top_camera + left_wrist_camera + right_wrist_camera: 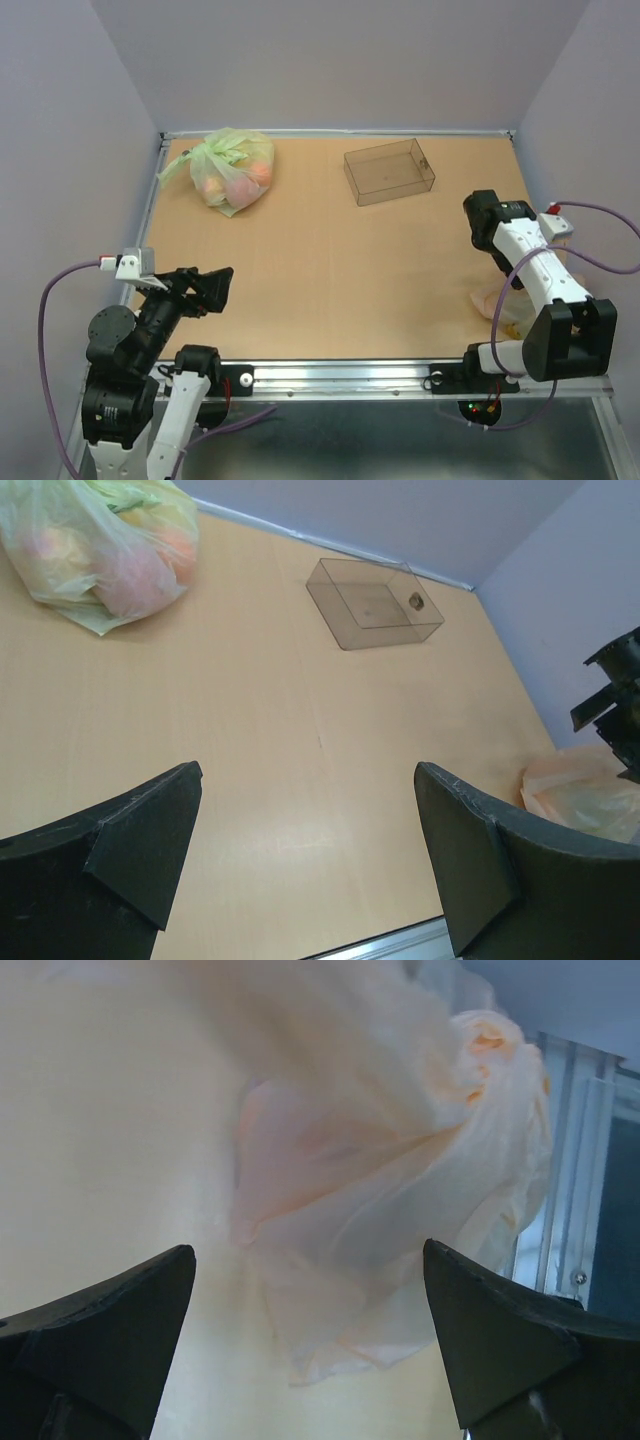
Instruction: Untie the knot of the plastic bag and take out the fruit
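Peach, crinkly thin-film plastic bag lies just ahead of my right tool, jaws spread wide; its bunched knot sits off to the tool's right. Pinching loose film instead could tighten it.

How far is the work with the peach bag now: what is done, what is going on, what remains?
Done: nothing visible; the knot looks still tied and no fruit lies outside the plastic bag. In hand: the right fingers are open, close to the bag; the left fingers are open, far from it. Left: untying, then taking out the fruit.
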`<action>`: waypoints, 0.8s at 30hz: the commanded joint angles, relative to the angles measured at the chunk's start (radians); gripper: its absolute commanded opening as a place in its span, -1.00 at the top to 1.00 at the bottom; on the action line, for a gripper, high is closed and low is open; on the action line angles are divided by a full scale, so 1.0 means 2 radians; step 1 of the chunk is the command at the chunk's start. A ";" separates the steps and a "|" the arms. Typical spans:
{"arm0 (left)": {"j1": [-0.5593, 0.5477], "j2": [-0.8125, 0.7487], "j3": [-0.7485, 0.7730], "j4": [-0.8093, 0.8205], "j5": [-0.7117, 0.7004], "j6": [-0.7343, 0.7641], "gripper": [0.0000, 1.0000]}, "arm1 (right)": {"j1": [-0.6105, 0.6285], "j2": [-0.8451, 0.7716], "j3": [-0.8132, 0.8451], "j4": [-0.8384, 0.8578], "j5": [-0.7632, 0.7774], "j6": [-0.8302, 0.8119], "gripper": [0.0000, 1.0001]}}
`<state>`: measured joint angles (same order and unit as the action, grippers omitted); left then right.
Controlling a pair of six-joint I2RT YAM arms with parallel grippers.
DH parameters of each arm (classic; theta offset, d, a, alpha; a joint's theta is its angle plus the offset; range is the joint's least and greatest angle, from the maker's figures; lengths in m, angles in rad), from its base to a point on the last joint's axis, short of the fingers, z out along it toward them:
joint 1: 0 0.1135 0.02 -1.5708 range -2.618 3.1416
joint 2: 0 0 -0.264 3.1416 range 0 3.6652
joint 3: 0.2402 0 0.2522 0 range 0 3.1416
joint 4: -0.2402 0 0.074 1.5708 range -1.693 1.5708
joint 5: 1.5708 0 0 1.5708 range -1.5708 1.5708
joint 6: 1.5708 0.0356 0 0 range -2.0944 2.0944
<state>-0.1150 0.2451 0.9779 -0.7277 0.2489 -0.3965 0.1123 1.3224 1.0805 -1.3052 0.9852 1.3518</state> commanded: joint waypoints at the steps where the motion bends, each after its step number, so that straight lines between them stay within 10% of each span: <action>1: -0.019 0.007 0.023 0.009 0.000 0.027 -0.98 | -0.069 -0.002 -0.036 -0.007 0.023 0.050 -1.00; 9: -0.044 0.010 0.022 0.014 -0.013 0.034 -0.98 | -0.127 -0.009 -0.092 0.131 -0.012 -0.030 -0.79; 10: -0.045 0.012 0.021 0.015 -0.012 0.034 -0.98 | -0.126 -0.012 -0.095 0.148 -0.030 -0.050 -0.20; 14: -0.046 0.015 0.017 0.020 -0.012 0.032 -0.98 | -0.126 -0.030 -0.085 0.172 -0.079 -0.130 0.99; 24: -0.046 0.041 -0.019 0.036 -0.013 0.010 -0.97 | -0.041 -0.095 -0.066 0.220 -0.324 -0.303 0.99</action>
<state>-0.2020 0.2714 0.9684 -0.7189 0.2276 -0.3653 -0.0834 1.1549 0.9009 -0.9527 0.5972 0.8886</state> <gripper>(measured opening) 0.986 0.015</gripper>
